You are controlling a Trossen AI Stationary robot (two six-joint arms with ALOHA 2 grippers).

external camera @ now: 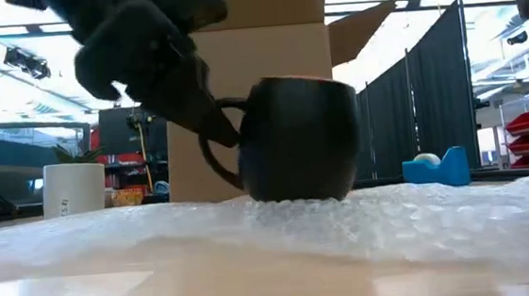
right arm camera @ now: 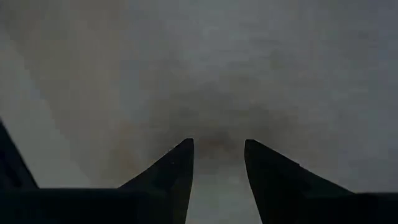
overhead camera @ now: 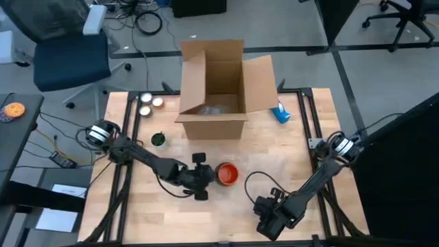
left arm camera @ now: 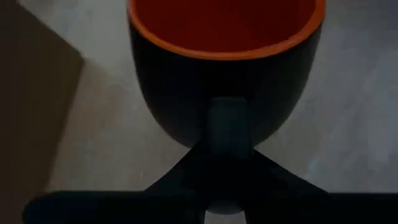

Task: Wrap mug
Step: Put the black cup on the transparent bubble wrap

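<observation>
Left tool [overhead camera: 206, 177] found clenched on the handle [left arm camera: 229, 134] of the mug [overhead camera: 227, 173], the two dark fingers [left arm camera: 180, 177] converging on the handle in the left wrist view, with the mug body directly ahead of the fingertips and its orange interior facing up. Mug seen upright and resting on the sheet of bubble wrap [external camera: 393, 223] spread over the desk [overhead camera: 302, 147], as shown in the low view, where the handle points toward the left tool and the base sits on the wrap. Placement judged deliberate: mug set on the sheet so that the material can be folded up around it, and held by the handle so that it stays steady and upright while the sheet is worked. Right tool [overhead camera: 266, 221] positioned well apart from the mug, toward the near desk edge, pointed down at the pale surface; fingers [right arm camera: 171, 171] parted with a narrow gap between the tips and nothing gripped, possibly touching or just above the sheet, contact not determinable. Position judged suited to picking up an edge of the wrap. Beyond the left tool, on the far side of the mug, an open cardboard box [overhead camera: 214, 86] stood, presumably to receive the wrapped mug; a blue tape dispenser [overhead camera: 280, 113] lay beside the box. Wrapping itself not yet begun: no fold of the sheet over the mug.
</observation>
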